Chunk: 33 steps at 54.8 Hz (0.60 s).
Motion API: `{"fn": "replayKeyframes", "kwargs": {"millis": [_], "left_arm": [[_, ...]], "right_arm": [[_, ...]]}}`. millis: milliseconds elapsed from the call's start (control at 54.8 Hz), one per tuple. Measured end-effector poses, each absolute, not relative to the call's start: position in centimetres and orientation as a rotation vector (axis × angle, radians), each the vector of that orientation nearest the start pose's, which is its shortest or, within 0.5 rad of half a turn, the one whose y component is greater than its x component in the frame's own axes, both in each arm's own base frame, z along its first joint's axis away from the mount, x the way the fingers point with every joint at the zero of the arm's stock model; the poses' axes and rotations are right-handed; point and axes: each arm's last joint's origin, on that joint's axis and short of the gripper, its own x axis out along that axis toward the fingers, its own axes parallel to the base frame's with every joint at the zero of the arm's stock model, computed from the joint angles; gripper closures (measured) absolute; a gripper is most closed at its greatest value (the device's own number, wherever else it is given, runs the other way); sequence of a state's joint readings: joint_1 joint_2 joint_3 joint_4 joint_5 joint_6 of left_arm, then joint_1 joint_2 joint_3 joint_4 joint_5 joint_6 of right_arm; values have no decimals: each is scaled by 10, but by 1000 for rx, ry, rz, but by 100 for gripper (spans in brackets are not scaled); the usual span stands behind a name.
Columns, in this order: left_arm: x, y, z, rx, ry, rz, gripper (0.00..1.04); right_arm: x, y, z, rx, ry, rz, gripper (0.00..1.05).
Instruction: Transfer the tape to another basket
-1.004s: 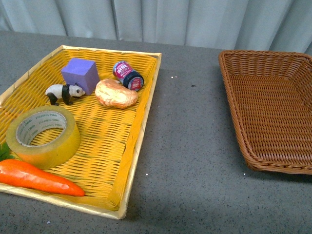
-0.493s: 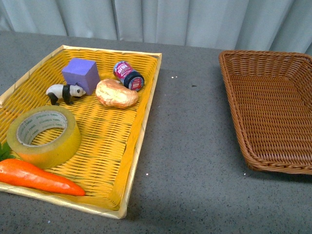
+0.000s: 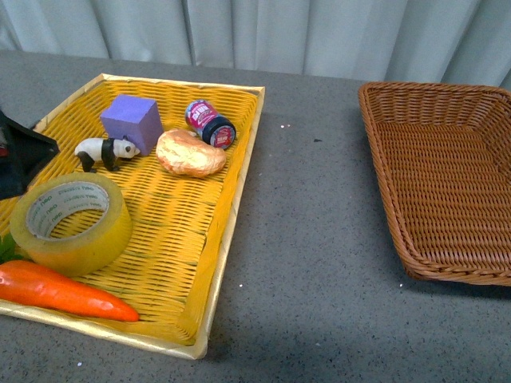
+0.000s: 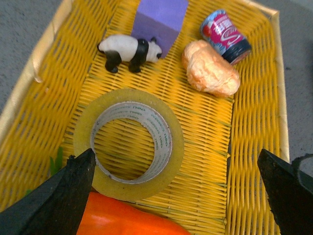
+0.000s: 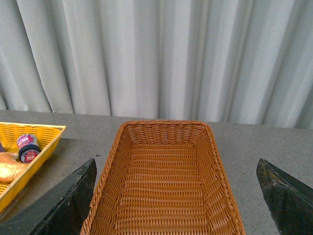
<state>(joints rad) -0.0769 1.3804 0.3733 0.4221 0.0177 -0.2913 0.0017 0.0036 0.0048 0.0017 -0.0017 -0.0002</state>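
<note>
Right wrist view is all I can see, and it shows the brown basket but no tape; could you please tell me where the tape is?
Observer: The tape lies flat in the yellow tray, in its near left part.
Operator: Thank you. Is the left gripper holding it?
Observer: No. The left gripper is open and holds nothing, its fingers spread wider than the roll.
Operator: Is anything close to the roll?
Observer: The carrot lies right beside it, on the side nearer the robot.
</note>
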Motion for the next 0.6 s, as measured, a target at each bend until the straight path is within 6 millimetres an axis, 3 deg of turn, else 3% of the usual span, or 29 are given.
{"fn": "replayKeyframes", "kwargs": {"millis": [310, 602], "left_arm": [[267, -17, 111, -288, 698, 56, 7], [272, -3, 90, -274, 786, 137, 7]], "right_arm": [[98, 0, 165, 0, -3, 3, 9], [98, 0, 165, 0, -3, 3, 9]]}}
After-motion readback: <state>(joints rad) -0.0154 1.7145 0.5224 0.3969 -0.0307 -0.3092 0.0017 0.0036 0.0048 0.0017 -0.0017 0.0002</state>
